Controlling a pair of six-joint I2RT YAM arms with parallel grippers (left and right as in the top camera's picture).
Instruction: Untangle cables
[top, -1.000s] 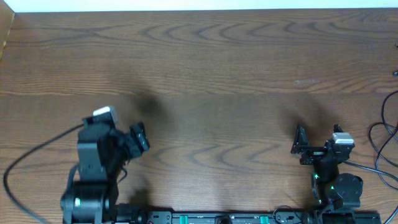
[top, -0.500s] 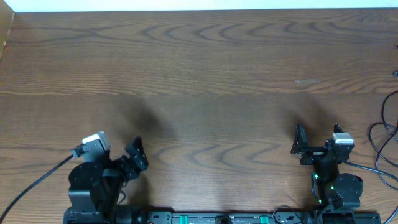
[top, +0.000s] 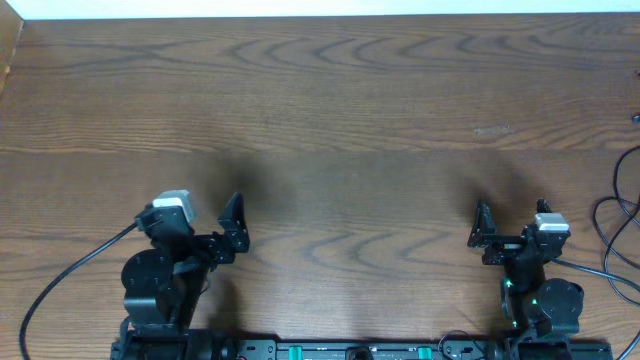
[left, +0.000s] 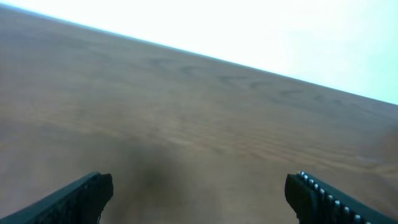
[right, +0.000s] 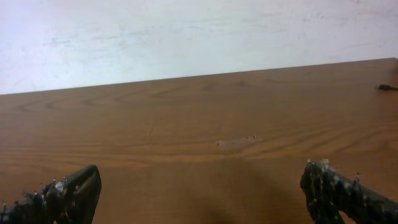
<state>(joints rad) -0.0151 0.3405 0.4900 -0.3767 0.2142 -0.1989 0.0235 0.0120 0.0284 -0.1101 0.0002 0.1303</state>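
Note:
Thin black cables (top: 622, 215) loop at the far right edge of the table in the overhead view, partly cut off by the frame. A small dark plug end (right: 385, 87) shows at the right edge of the right wrist view. No white cable is in view. My left gripper (top: 232, 226) is open and empty at the front left, over bare wood; its jaws (left: 199, 194) are wide apart. My right gripper (top: 482, 231) is open and empty at the front right, left of the cables; its jaws (right: 202, 193) have nothing between them.
The brown wooden table (top: 330, 120) fills the view, with a white wall behind it. A thick black lead (top: 60, 275) runs from the left arm off the front left. Both arm bases stand at the front edge.
My left arm dropped back toward its base, then swung its gripper forward and slightly right. The right arm has not moved.

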